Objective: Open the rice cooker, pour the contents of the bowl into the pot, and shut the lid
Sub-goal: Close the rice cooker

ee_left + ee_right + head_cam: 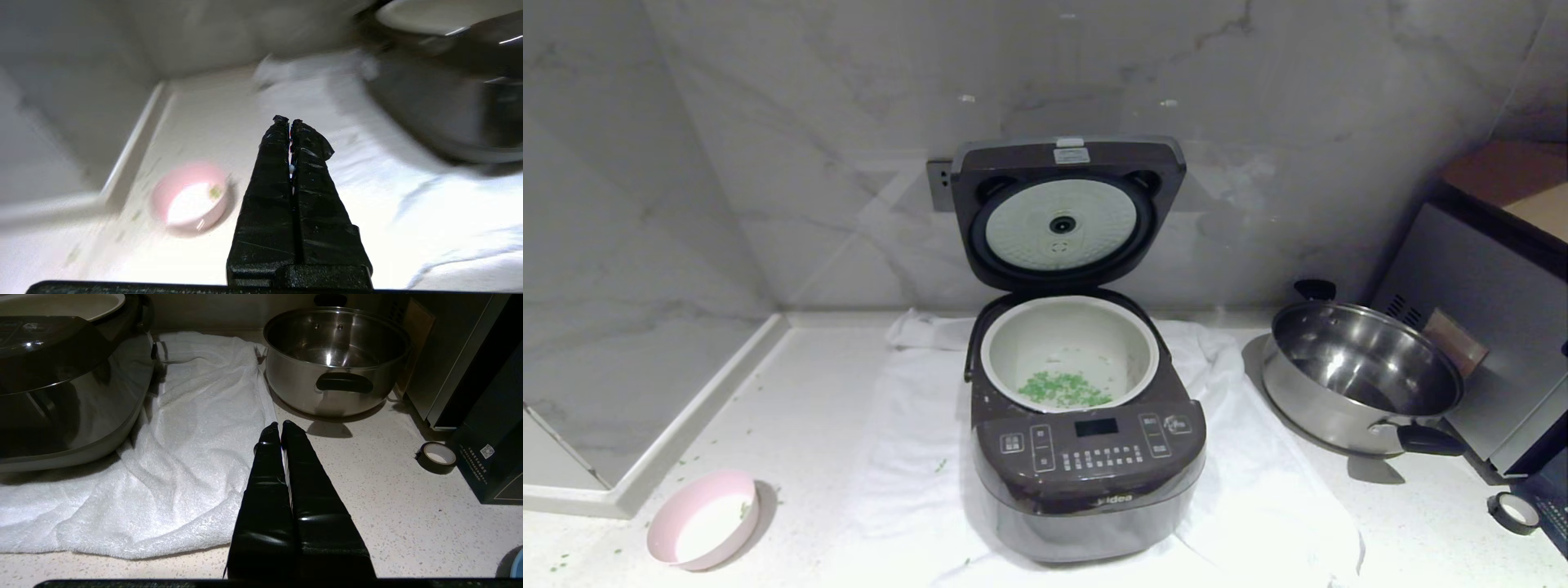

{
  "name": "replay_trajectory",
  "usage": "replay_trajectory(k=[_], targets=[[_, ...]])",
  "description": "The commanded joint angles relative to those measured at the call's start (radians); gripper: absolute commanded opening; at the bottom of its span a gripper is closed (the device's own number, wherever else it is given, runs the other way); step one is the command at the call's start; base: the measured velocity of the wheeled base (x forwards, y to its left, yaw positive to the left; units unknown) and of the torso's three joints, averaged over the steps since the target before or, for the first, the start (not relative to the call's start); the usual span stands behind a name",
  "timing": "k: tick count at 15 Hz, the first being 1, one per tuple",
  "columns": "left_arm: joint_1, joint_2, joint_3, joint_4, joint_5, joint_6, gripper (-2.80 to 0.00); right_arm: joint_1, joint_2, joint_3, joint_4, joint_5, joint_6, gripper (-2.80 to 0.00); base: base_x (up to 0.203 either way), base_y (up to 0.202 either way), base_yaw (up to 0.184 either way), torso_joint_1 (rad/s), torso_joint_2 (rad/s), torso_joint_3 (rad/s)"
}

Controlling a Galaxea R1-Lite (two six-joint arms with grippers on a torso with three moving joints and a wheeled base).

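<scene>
The dark brown rice cooker (1086,474) stands on a white towel (907,457) with its lid (1066,214) swung up, the round white inner plate facing me. Green chopped contents (1063,389) lie on the floor of the cream pot (1068,353). The pink bowl (704,519) sits upright on the counter at the front left, nearly empty, with a green bit or two inside. My left gripper (288,121) is shut and holds nothing; it hangs above the towel, with the bowl (190,199) to one side and the cooker (441,102) to the other. My right gripper (280,425) is shut, raised well over the counter beside the towel (184,449).
A steel pan (1364,377) with black handles stands right of the cooker. A dark appliance (1494,327) fills the right edge, and a tape roll (1513,512) lies in front of it. Green bits are scattered on the counter near the bowl. A raised ledge (686,416) borders the left.
</scene>
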Motion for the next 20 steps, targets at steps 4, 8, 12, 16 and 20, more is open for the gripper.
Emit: replay_trajectory(k=[4,8,12,16,20], targets=[[-0.002,-0.005,0.015,0.054,0.071,-0.060,-2.80,0.000,0.000,0.000,0.000,0.000,0.000,-2.80,0.000,0.000,0.000,0.000,0.00,0.000],[0.000,-0.005,0.015,0.052,0.075,-0.075,-2.80,0.000,0.000,0.000,0.000,0.000,0.000,-2.80,0.000,0.000,0.000,0.000,0.00,0.000],[-0.002,-0.005,0.014,0.054,0.083,-0.096,-2.80,0.000,0.000,0.000,0.000,0.000,-0.002,-2.80,0.000,0.000,0.000,0.000,0.00,0.000],[-0.002,-0.005,0.012,0.058,0.074,-0.095,-2.80,0.000,0.001,-0.030,0.002,-0.004,-0.048,-2.80,0.000,0.000,0.000,0.000,0.00,0.000],[-0.002,-0.005,0.012,0.060,0.069,-0.095,-2.80,0.003,0.181,-0.271,0.018,0.017,-0.050,-2.80,0.000,0.000,0.000,0.000,0.00,0.000]])
